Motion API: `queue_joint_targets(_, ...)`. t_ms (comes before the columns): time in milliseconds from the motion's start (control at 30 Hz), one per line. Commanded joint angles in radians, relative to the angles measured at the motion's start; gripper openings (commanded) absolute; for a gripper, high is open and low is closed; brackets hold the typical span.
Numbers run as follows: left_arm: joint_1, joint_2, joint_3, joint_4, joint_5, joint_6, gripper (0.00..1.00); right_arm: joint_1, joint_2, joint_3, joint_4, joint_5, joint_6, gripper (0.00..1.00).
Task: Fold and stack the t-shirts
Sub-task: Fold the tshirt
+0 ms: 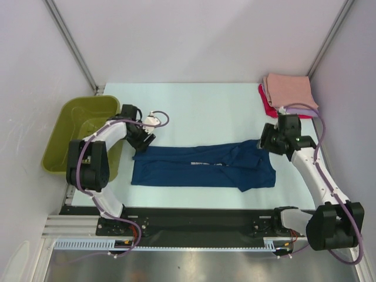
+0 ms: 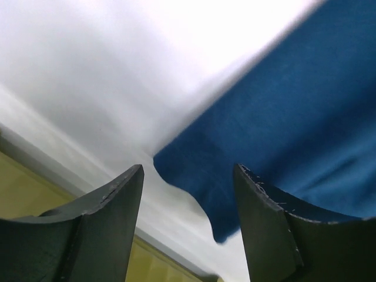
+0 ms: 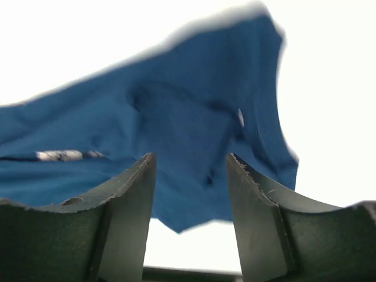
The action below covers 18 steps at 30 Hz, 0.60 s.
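Left fingers: spread wide, with nothing between them. In the left wrist view they straddle a free corner of the navy t-shirt, close over the counter. Right fingers: also wide apart and empty. They are poised over the opposite end of the garment, where the cloth bunches around a sleeve.

From overhead, the navy t-shirt lies flat as a long band across the middle of the counter. Its left end is near the olive-green basket. Its right end is nearer than the stack of folded tees in the far right corner, which has peach on top and red showing beneath.

Handling, by judgement: the cloth is light and limp, with no stiffness. It will sag and drape from any held point and may drag on the surface. It is not fragile. A single-layer pinch risks peeling the fold open. Each pinch should therefore take all layers at the end corners on the far edge. Both ends should be lifted together to keep the band taut.
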Motion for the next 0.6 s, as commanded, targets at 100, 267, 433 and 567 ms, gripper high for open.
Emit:
queue_joint_targets(100, -0.014, 0.093, -0.001, 0.135, -0.152, -0.055, 0.67, -0.063, -0.003, -0.164, 0.021, -0.160, 0.168, 0.56)
queue_joint_targets(267, -0.014, 0.108, -0.015, 0.124, -0.094, -0.041, 0.42, -0.072, 0.092, -0.227, 0.108, -0.191, 0.227, 0.44)
queue_joint_targets(433, -0.014, 0.098, -0.052, 0.107, -0.051, -0.032, 0.00, -0.075, 0.150, -0.259, 0.158, -0.217, 0.253, 0.10)
queue_joint_targets(567, 0.013, 0.099, -0.067, 0.121, -0.134, -0.036, 0.00, -0.125, 0.156, -0.259, 0.104, -0.170, 0.235, 0.00)
